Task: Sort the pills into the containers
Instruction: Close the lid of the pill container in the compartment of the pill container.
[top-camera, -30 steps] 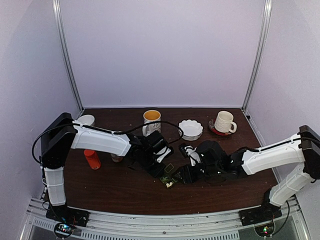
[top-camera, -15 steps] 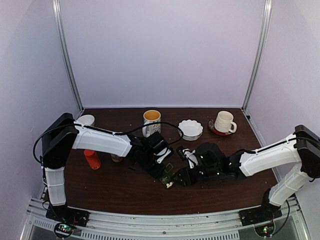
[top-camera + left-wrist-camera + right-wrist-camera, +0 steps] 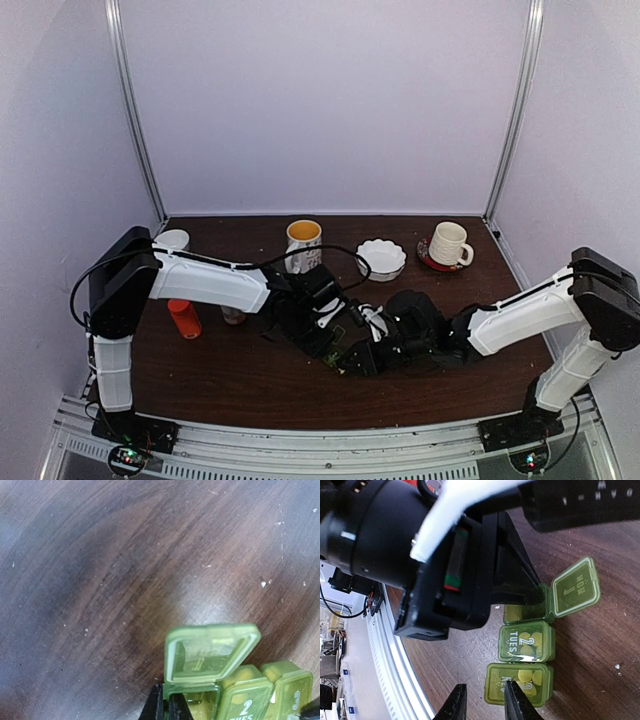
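Observation:
The containers are one translucent green pill box (image 3: 526,641) with three compartments in a row, lying on the dark wood table. Its end lid (image 3: 576,587) stands open; the other two lids are down over round yellow pills (image 3: 527,630). My left gripper (image 3: 166,702) is shut on the wall of the open compartment, under the raised lid (image 3: 210,652). My right gripper (image 3: 485,700) is open over the box's other end, one finger (image 3: 517,700) across the last lid. In the top view the two grippers (image 3: 345,350) meet and hide part of the box.
A red bottle (image 3: 184,318) and a smaller bottle (image 3: 234,316) stand by the left arm. At the back are a white cup (image 3: 172,240), a yellow-lined mug (image 3: 303,240), a white bowl (image 3: 381,257) and a mug on a saucer (image 3: 448,243).
The right arm has slid left until its gripper covers one end of the box, and its jaws have narrowed. The left jaws have closed. The pale pills seen at the box's end earlier are now partly hidden.

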Motion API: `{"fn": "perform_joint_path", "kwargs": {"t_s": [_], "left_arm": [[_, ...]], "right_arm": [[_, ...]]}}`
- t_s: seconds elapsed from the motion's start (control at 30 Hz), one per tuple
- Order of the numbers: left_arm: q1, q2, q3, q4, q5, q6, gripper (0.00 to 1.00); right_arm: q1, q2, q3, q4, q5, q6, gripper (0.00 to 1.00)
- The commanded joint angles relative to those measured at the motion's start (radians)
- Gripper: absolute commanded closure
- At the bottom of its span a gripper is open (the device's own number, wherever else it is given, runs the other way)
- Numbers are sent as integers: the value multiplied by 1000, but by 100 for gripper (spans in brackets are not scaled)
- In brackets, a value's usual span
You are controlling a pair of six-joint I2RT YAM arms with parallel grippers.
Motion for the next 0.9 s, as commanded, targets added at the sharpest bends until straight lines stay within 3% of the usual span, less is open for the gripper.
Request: {"fn": "perform_joint_path", "kwargs": {"t_s": [0.0,0.1,0.33,0.47,0.87], "left_arm": [[-6,15,27,-6,-7,-24,100],[-9,20,33,-6,-7,-24,100],[-12,23,43,-6,-6,-21,100],[-12,30,59,-25,-2,-22,100],[-12,48,82,-39,8,-41,100]], "right_arm": [[4,35,-9,39,-11,12,71],[4,71,-1,32,-6,18,71],[4,111,13,22,14,33,86],[2,118,34,-42,62,37,99],[0,207,13,-68,91,65,100]]}}
